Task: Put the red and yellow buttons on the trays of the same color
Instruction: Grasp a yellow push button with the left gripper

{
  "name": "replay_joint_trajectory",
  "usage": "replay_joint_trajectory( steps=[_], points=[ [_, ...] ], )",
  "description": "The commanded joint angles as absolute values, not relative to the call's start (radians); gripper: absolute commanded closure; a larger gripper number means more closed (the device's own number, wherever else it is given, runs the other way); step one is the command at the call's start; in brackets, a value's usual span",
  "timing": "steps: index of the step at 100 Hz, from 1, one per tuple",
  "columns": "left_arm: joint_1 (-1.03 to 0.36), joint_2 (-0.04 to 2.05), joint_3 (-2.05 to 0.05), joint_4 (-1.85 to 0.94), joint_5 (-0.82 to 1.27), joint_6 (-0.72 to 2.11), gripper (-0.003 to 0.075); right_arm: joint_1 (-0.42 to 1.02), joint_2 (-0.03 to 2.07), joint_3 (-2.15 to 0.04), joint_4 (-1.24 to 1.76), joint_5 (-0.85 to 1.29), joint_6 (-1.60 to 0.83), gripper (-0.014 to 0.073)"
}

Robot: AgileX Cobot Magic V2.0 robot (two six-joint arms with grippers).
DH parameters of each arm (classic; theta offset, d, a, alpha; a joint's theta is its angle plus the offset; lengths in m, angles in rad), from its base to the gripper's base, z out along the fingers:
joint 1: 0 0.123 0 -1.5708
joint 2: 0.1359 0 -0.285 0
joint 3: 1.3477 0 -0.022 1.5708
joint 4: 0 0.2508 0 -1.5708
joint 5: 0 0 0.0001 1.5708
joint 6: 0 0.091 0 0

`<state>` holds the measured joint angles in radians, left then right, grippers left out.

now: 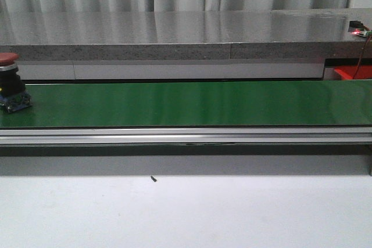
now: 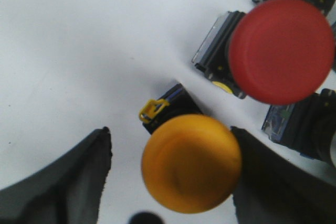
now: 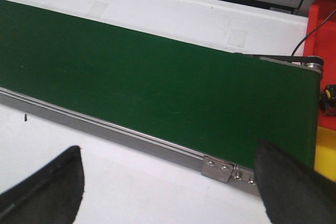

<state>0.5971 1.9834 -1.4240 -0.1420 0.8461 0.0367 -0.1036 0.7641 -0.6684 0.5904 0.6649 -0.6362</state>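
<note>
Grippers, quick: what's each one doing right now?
Left gripper: open, fingers either side of the yellow button, not gripping.
Right gripper: open, empty, in front of the conveyor belt.

I note a long green conveyor belt [image 1: 192,104] mid-frame, grey stone counter [image 1: 174,36] above, white table [image 1: 186,213] below.

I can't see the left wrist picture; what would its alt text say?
A yellow button sits between the two open dark fingers of the left gripper, on a white surface. A red button stands just beyond it, among other dark button bodies at the edge of the picture.
</note>
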Motion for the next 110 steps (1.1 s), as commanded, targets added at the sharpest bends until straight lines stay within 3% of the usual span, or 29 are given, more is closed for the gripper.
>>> replay_joint_trajectory(
  steps=[1, 23, 39, 73, 110],
  points=[
    [0.594, 1.934, -1.45, -0.163, 0.82, 0.039, 0.0392, -0.104, 0.757, -0.695, 0.627, 0.623, -0.637, -0.0052],
    [0.594, 1.897, -1.452, -0.189, 0.799, 0.039, 0.0597, -0.104, 0.757, -0.695, 0.627, 0.623, -0.637, -0.0052],
    [0.594, 1.809, -1.452, -0.22, 0.794, 0.043, 0.0673, -0.104, 0.757, -0.695, 0.627, 0.626, -0.637, -0.0052],
    [0.502, 1.61, -1.452, -0.243, 0.876, 0.064, 0.068, -0.104, 0.757, -0.695, 0.627, 0.63, -0.637, -0.0052],
    [0.298, 1.645, -1.452, -0.239, 0.918, 0.089, 0.0675, -0.104, 0.757, -0.695, 0.627, 0.63, -0.637, -0.0052]
  ],
)
